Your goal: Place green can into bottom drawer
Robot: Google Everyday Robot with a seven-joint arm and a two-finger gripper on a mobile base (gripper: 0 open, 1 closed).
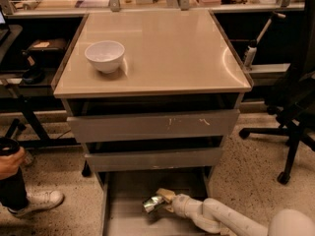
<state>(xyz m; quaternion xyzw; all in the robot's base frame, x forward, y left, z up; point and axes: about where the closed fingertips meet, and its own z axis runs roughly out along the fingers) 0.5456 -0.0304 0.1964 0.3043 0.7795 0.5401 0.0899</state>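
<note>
The green can [152, 203] lies tilted inside the open bottom drawer [123, 215], low in the view, just above or on its flat grey floor. My gripper [160, 199] reaches in from the lower right on a white arm and is shut on the green can. The two narrower grey drawers [152, 126] above are pulled out slightly.
A white bowl [105, 56] stands on the beige cabinet top [172, 53] at the left. A person's shoe and hand [10, 161] are at the left edge. A black office chair [295, 112] stands at the right. A light wooden desk runs behind.
</note>
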